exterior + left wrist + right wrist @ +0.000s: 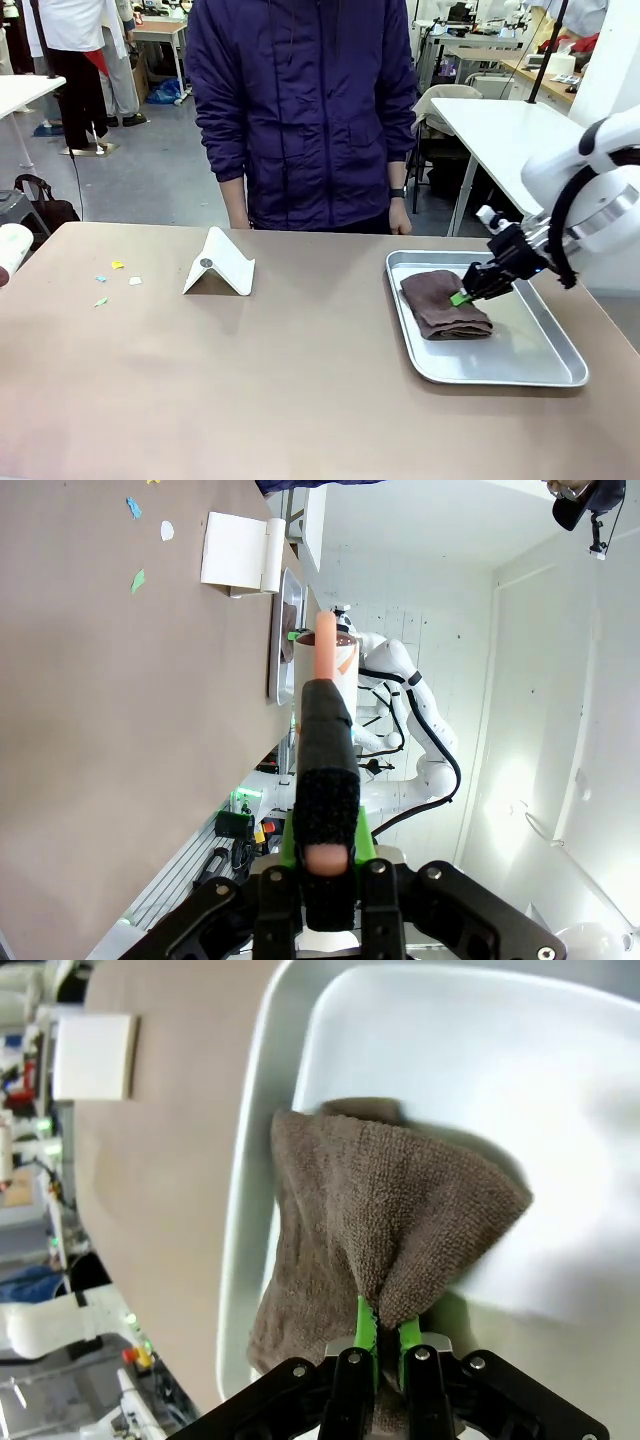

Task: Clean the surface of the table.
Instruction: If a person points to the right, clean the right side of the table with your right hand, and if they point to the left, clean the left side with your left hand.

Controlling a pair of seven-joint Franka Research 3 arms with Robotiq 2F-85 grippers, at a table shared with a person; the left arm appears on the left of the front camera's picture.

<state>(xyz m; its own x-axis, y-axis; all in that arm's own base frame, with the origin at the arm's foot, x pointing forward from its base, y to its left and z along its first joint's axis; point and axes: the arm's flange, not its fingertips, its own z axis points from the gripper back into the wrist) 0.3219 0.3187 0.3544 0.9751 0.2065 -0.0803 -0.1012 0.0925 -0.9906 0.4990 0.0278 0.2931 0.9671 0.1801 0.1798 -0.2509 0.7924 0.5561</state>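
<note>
1. Front view, nearest: brown table [300, 400] stretching wide; left gripper [325, 695], grip unclear.
2. Right gripper [462, 297] pinches a brown cloth [440, 305] lying in the metal tray [540, 372].
3. Paper scraps [118, 265] and a white stand [220, 265] sit farther left.
4. Person [300, 100] stands behind.

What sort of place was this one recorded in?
Most likely a robotics lab or workshop: white-topped work tables and a cluttered bench stand behind the person, on a bare grey floor, beyond the taupe table where the right tool pinches a brown towel.
</note>
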